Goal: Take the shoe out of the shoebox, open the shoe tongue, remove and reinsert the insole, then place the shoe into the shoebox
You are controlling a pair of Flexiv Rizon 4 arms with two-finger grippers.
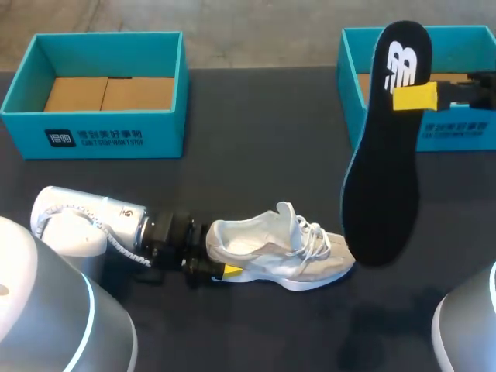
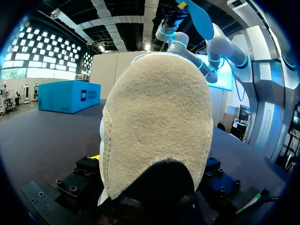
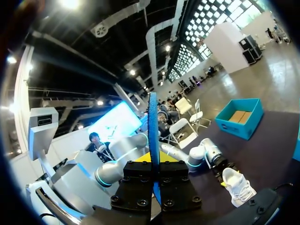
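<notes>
A pale cream and white lace-up shoe [image 1: 271,249] lies on its sole on the dark grey surface [image 1: 256,155], outside both boxes. Its tongue stands up and its opening is bare.

The left pincer [image 1: 225,265] lies low at the shoe's heel and is closed on it. One yellow tip presses the side of the heel that faces the robot; the other finger is hidden behind the shoe. In the left wrist view the fuzzy cream heel fills the space between the finger blocks.

The long black foam insole [image 1: 384,170] hangs in the air, above and beyond the shoe's toe and clear of the shoe. It is nearly upright, with its printed black face turned to the head camera. The right pincer [image 1: 415,97] grips it near its upper end. The right wrist view shows the insole edge-on, a thin blue line clamped between the two fingers. The left wrist view shows its other face, which is light blue.

A teal cardboard shoebox [image 1: 93,136] sits open well beyond the shoe's heel end, with a brown liner on its floor. A second teal shoebox [image 1: 457,132] stands open beyond the shoe's toe end, partly hidden behind the raised insole.
</notes>
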